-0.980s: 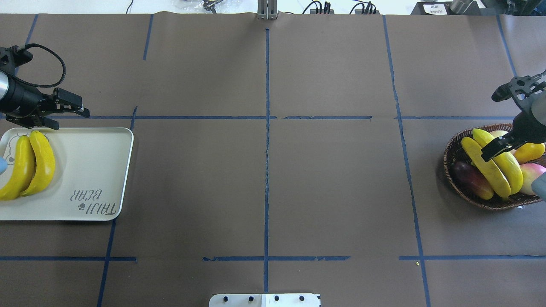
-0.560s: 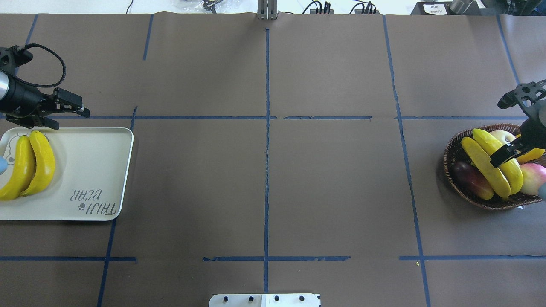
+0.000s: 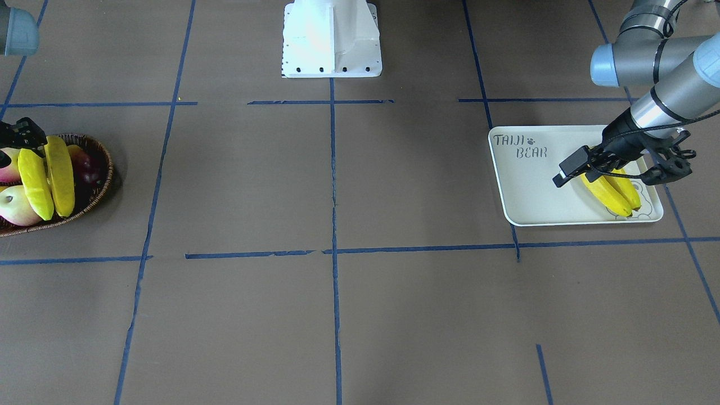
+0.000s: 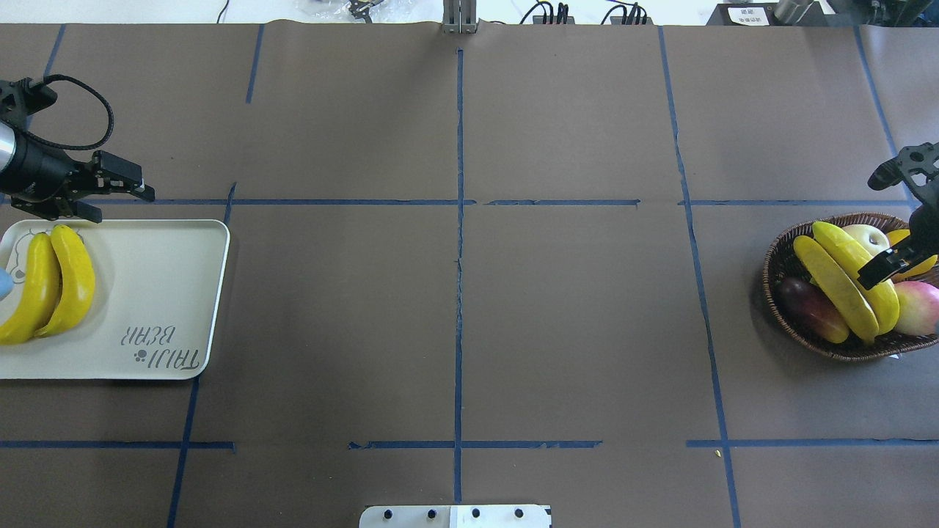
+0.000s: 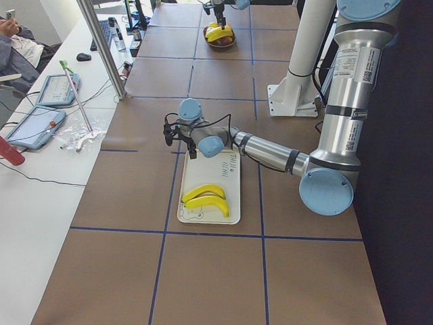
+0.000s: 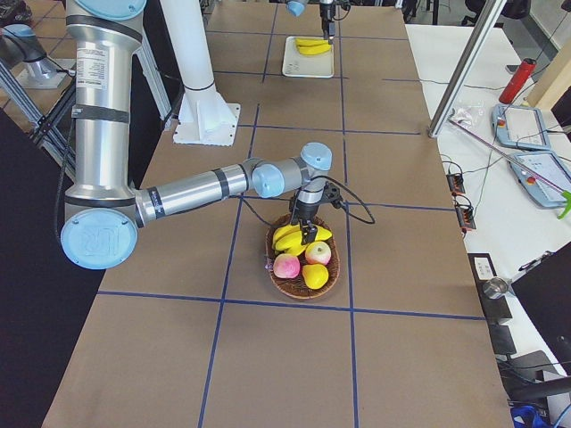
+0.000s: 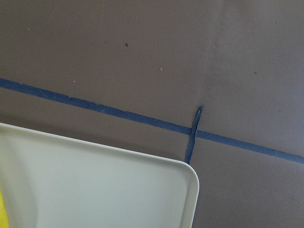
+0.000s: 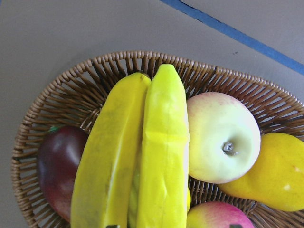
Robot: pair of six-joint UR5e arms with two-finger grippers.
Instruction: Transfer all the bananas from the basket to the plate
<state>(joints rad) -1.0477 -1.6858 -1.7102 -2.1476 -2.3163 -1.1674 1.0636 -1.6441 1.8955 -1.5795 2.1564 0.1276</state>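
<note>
Overhead exterior: right gripper (image 4: 884,265), partly cut off at the frame edge, hangs splayed above two bananas (image 4: 843,290) in the basket (image 4: 777,257); left gripper (image 4: 121,202), spread and empty, beside the plate (image 4: 169,293).

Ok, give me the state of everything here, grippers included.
Rectangular off-white plate: upright, partly filled.
Woven brown wicker basket: upright, full of fruit.
Two long yellow bananas on the plate: lying side by side, released.
Two yellow bananas in the basket: lying atop other fruit, ungripped.
Black two-finger left gripper: open, empty, near the plate.
Black two-finger right gripper: open, empty, over the basket's bananas.
</note>
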